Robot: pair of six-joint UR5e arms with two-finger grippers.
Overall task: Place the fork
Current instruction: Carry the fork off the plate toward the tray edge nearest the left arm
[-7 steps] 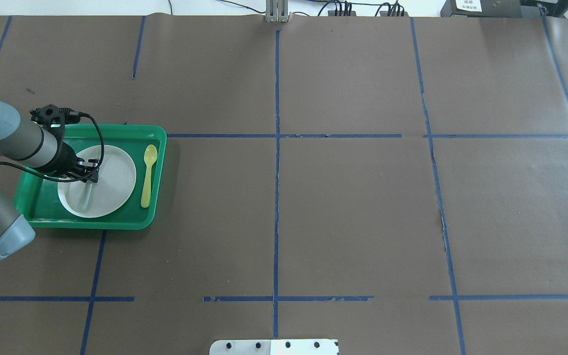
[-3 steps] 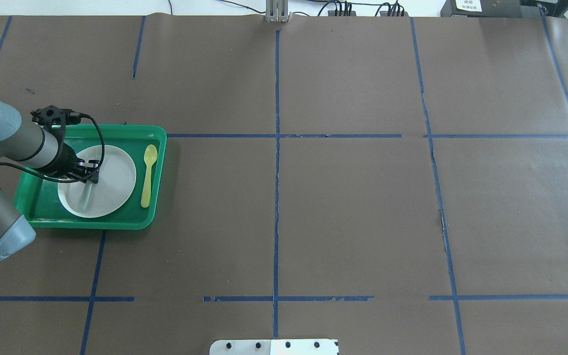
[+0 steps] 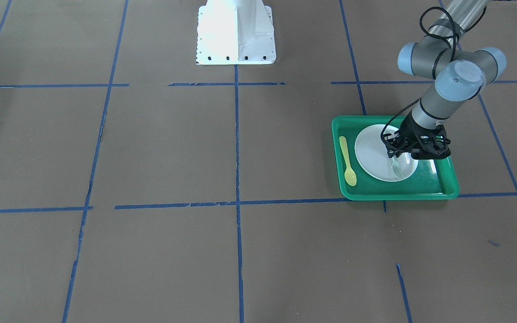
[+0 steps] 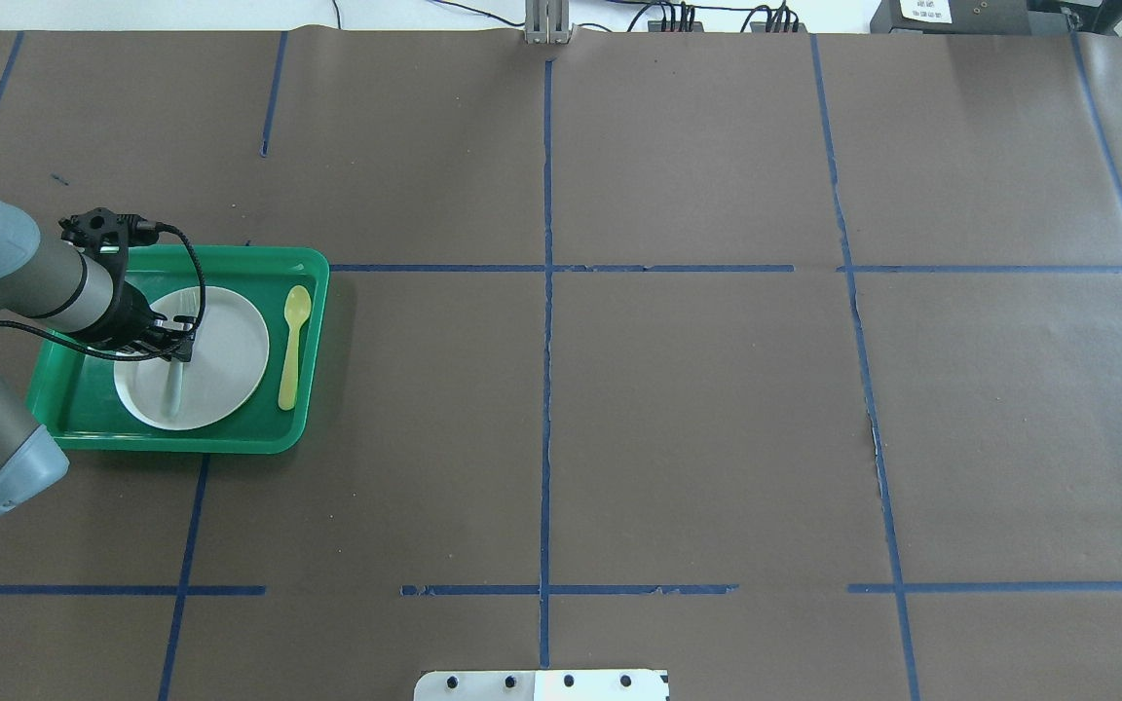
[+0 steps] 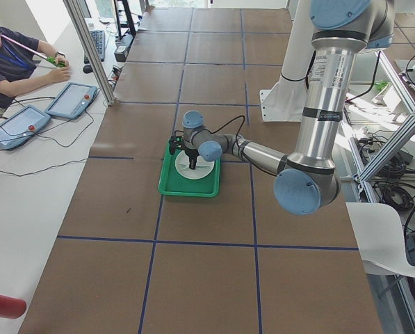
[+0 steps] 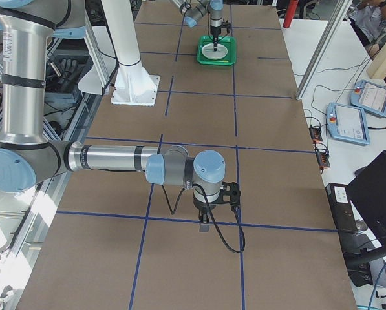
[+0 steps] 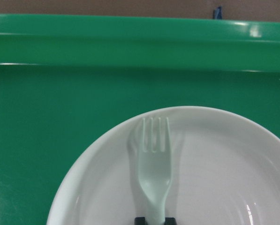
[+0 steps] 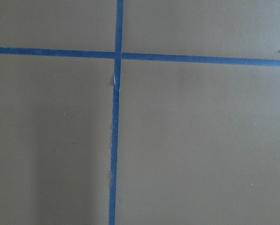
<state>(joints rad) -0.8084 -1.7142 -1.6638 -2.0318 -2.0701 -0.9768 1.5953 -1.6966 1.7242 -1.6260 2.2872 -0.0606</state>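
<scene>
In the front-facing view, the left gripper (image 3: 394, 151) stands over the white plate (image 3: 370, 154) in the green tray (image 3: 397, 196). The fork (image 3: 396, 168) reaches out from its tips across the white plate. The yellow spoon (image 3: 346, 160) lies in the green tray beside the white plate.

From overhead, the left gripper (image 4: 181, 347) has the fork (image 4: 170, 391) by its middle. The fork's handle end points at the robot's side of the white plate (image 4: 230, 355).

From the table's left end, the left gripper (image 5: 191, 161) points down into the green tray (image 5: 188, 189).

From the right end, the right gripper (image 6: 204, 226) hangs above a blue tape (image 6: 180, 221) line, well apart from the tray. Whether its jaws are parted cannot be told.

The left wrist camera shows the fork (image 7: 154, 164) tines-forward, low over the white plate (image 7: 224, 164). Two dark fingertips (image 7: 140, 220) are clenched on its handle.

The right wrist camera shows only brown paper (image 8: 200, 140) and crossing blue tape (image 8: 114, 140).
</scene>
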